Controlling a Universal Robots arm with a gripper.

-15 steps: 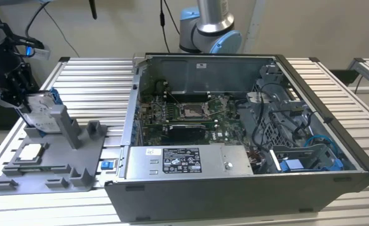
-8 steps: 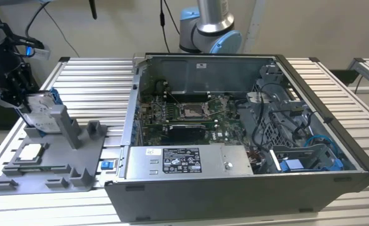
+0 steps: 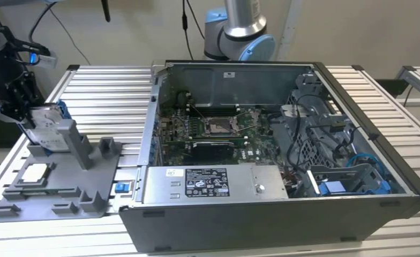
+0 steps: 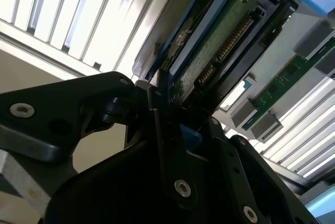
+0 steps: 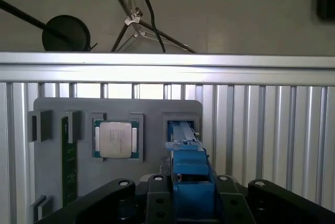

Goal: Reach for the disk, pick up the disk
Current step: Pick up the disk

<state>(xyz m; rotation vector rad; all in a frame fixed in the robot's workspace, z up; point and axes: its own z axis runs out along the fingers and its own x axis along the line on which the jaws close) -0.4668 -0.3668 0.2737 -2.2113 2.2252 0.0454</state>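
Note:
The disk (image 3: 44,127) stands on edge in a slot of the grey fixture (image 3: 60,182) at the exterior view's left, its white label facing out and blue bracket along its edges. My gripper (image 3: 17,115) sits right at its upper end. In the first wrist view the blue bracket of the disk (image 5: 189,174) runs from the fixture slot up between my black fingers (image 5: 157,182), which close against both sides. The second wrist view shows the disk's (image 4: 220,51) green circuit-board side, with a thin finger (image 4: 157,124) pressed on its edge.
A square silver processor chip (image 3: 35,172) lies on the fixture beside the disk, and a green memory stick (image 5: 65,166) sits further along. The open computer case (image 3: 267,160) with its grey power-supply box (image 3: 210,182) stands to the exterior view's right on the slatted metal table (image 3: 103,91).

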